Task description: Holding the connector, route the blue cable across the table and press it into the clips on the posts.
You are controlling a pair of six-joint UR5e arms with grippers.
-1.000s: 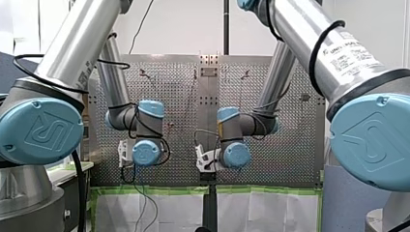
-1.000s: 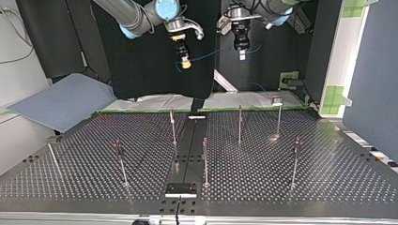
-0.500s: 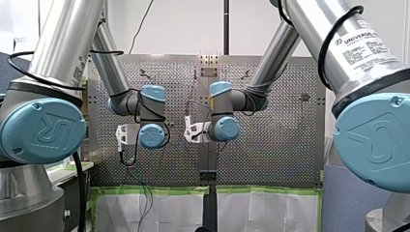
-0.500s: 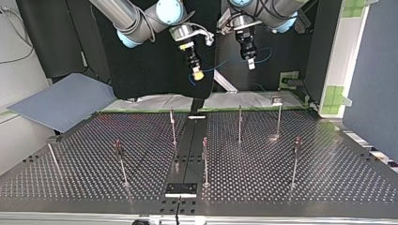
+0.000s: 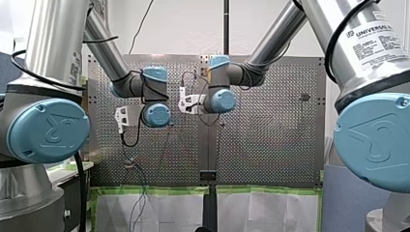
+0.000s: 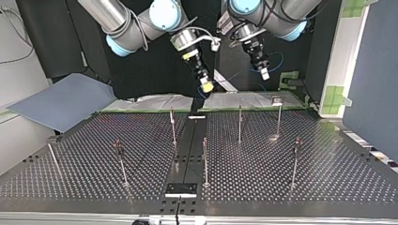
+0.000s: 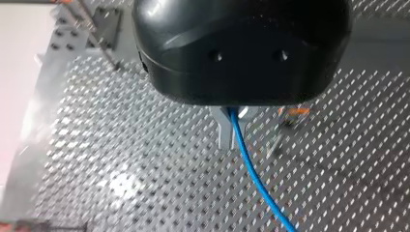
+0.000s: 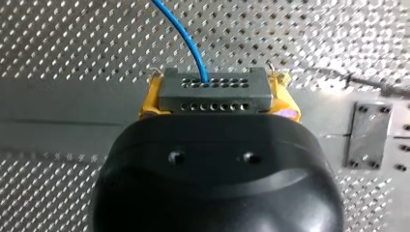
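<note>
1. Connector (image 8: 215,93): grey rectangular block with rows of small holes across its face. Clamped at both ends between the yellow-padded fingers (image 8: 150,96) of my right gripper (image 8: 215,87). Held level, clear above the bench (image 8: 72,38).
2. Blue cable (image 7: 251,169): thin and smooth, plugged into the middle of the connector's face and curving away above the bench. Farther along, pinched between the metal fingers (image 7: 223,133) of my left gripper (image 7: 233,145), then trailing off in a gentle bend, off the bench surface.
3. Posts (image 6: 205,161): thin upright metal rods, spread across the bench.
4. Clips (image 6: 205,140): small dark pieces at the post tops, well apart from the cable.
</note>
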